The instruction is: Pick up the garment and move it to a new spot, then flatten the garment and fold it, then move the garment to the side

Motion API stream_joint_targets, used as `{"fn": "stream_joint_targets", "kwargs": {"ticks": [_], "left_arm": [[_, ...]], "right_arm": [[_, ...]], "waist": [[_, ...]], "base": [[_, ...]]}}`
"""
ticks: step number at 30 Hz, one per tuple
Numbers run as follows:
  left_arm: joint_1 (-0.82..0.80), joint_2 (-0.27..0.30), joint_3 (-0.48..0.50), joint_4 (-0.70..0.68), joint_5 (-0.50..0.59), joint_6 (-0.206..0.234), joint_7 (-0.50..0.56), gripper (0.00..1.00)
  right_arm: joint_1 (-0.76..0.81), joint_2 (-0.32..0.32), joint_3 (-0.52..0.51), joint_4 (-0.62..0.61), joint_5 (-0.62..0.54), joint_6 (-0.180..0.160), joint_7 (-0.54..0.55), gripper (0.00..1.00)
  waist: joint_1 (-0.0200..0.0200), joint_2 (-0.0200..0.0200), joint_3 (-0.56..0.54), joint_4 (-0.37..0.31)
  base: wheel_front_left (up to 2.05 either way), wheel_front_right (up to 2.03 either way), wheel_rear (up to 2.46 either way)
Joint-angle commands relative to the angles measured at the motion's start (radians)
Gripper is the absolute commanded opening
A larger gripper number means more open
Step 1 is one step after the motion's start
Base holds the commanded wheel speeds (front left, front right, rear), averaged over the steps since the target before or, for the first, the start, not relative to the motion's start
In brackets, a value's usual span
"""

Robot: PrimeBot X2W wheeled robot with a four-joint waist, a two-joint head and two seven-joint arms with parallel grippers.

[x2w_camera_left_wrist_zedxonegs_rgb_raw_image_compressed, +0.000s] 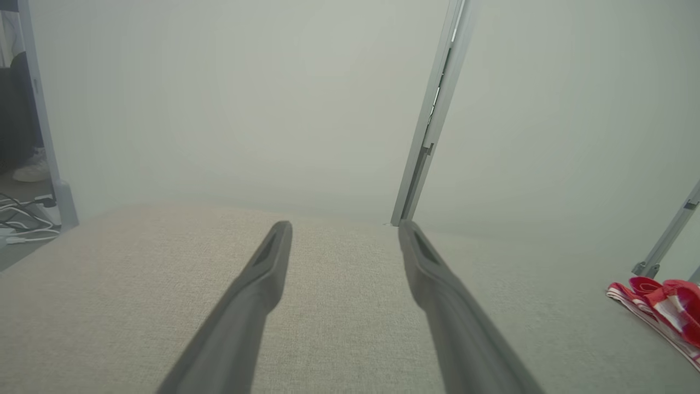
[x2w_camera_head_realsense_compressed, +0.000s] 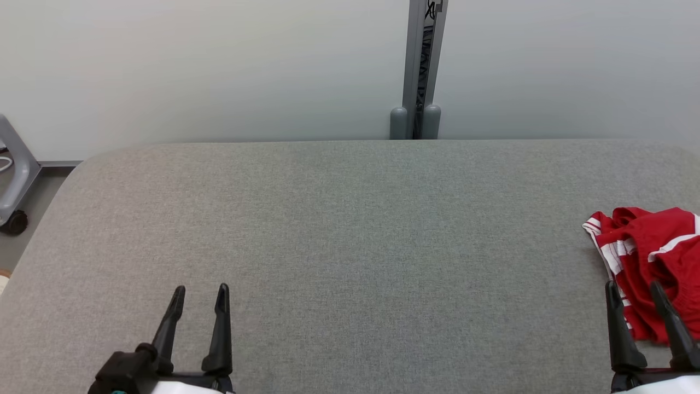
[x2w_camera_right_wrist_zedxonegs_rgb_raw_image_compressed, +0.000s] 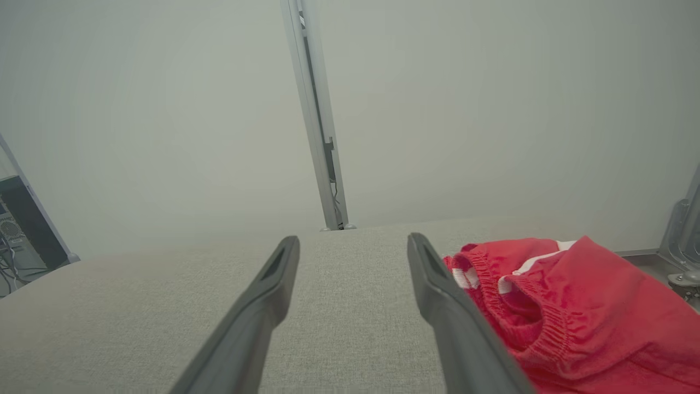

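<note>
1. Garment [x2w_camera_head_realsense_compressed: 651, 257], red with white stripes, lies crumpled at the surface's [x2w_camera_head_realsense_compressed: 350, 219] right edge.
2. Right pincer [x2w_camera_head_realsense_compressed: 633, 285]: spread wide, holding nothing, at garment's near-left side.
3. Left pincer [x2w_camera_head_realsense_compressed: 200, 289]: spread wide, empty, well apart; broad grey fabric between.

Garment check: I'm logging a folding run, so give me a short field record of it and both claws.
garment: red with white stripes, crumpled, not folded
position: far right of the grey table, cut off by the head view's edge
left claw: open, empty, over bare table
right claw: open, empty, at the garment's near edge
contact: right claw is not touching the cloth
</note>
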Motion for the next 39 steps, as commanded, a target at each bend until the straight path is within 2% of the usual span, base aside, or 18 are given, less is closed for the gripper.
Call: {"fn": "stream_joint_targets", "kwargs": {"ticks": [1, 14, 36, 37, 39], "left_arm": [[0.014, -0.006, 0.008, 0.004, 0.014, -0.008, -0.001, 1.00], [0.009, -0.034, 0.051, 0.030, 0.079, -0.063, -0.001, 1.00], [-0.006, -0.046, 0.075, 0.064, 0.070, -0.091, -0.001, 1.00], [0.009, -0.049, 0.070, 0.064, 0.072, -0.087, 0.000, 0.00], [0.015, -0.052, 0.067, 0.078, 0.070, -0.087, 0.001, 0.00]], "right_arm": [[0.009, 0.001, -0.003, -0.006, -0.006, 0.000, -0.010, 1.00], [-0.004, -0.009, 0.033, -0.001, -0.013, 0.000, -0.004, 1.00], [-0.014, 0.003, 0.040, 0.012, -0.009, 0.000, 0.006, 1.00], [-0.012, 0.007, 0.038, 0.009, -0.008, 0.000, 0.002, 0.00], [-0.007, 0.016, 0.040, 0.019, -0.005, 0.000, 0.002, 0.00]], "waist": [[0.0000, 0.0000, -0.001, -0.003], [0.0000, 0.0000, 0.002, -0.009], [0.0000, 0.0000, 0.002, -0.006], [0.0000, 0.0000, 0.002, -0.006], [0.0000, 0.0000, 0.002, -0.006]], "base": [[0.00, 0.00, 0.00], [0.00, 0.00, 0.00], [0.00, 0.00, 0.00], [0.00, 0.00, 0.00], [0.00, 0.00, 0.00]]}}
